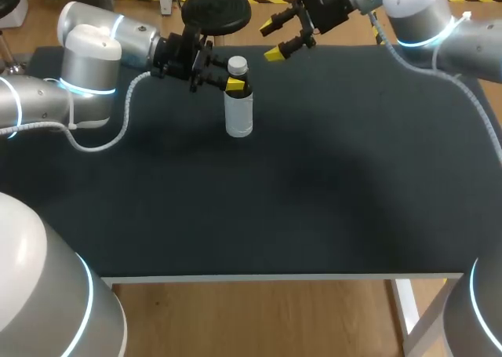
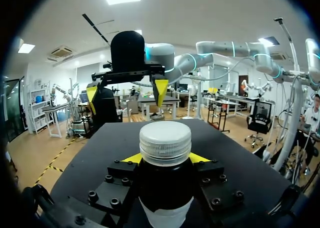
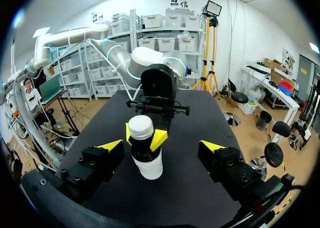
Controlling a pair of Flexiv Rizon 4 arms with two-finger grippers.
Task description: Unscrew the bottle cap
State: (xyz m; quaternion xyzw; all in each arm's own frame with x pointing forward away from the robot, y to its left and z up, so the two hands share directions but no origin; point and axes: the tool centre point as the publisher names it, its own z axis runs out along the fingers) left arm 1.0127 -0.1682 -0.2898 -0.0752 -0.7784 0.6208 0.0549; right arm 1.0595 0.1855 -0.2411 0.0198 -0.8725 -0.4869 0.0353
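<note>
Left jaws clamp the bottle (image 1: 238, 118) under its cap (image 1: 238, 63). The right jaws, wide apart beyond the bottle, may twist it loose.

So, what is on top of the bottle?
A white ribbed cap sits on the bottle, with nothing above it. The left claw grips just under the cap, so the neck and its thread are hidden.
</note>
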